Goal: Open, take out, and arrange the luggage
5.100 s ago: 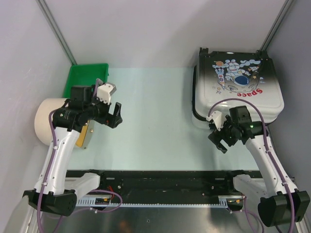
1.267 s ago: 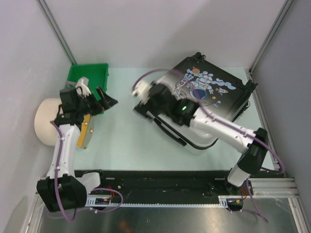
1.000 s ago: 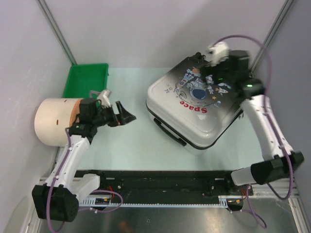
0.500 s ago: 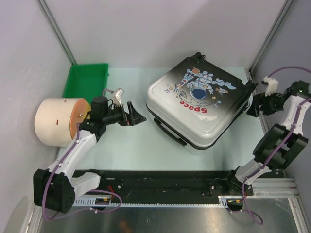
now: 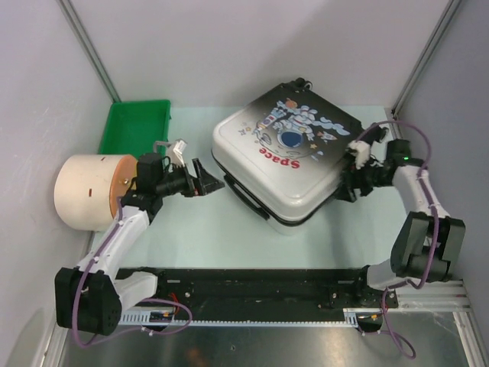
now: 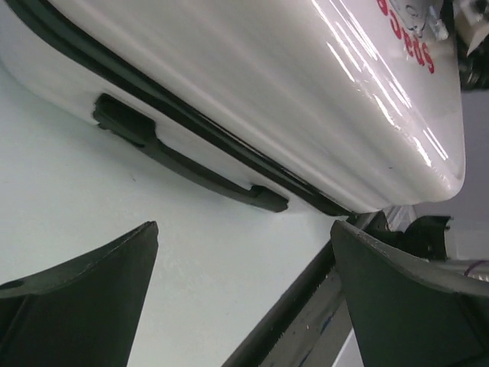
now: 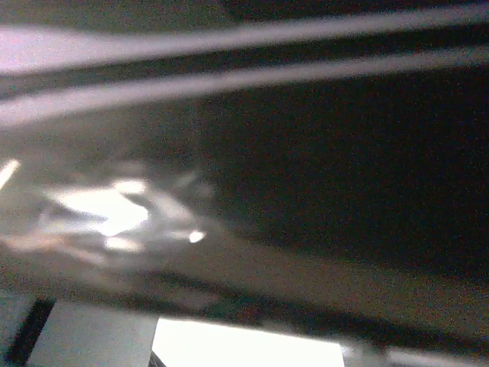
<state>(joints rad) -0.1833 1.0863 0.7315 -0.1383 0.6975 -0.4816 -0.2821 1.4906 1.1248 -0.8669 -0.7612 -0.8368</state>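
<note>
Left gripper point(image 5: 208, 183) at 9 o'clock: gapes wide, holds nothing, faces closed luggage point(image 5: 279, 164) lying flat mid-table, handle point(image 6: 191, 164) just ahead. Right gripper point(image 5: 345, 187) at 3 o'clock: sits at its corner, apart or clamped cannot tell. Cylinder point(image 5: 80, 191) at 9, tray point(image 5: 136, 126) at 10.

Right wrist view blurred, dark smear only. Right end effector point(image 5: 348, 187) tips hidden against luggage point(image 5: 283, 145) edge.
</note>
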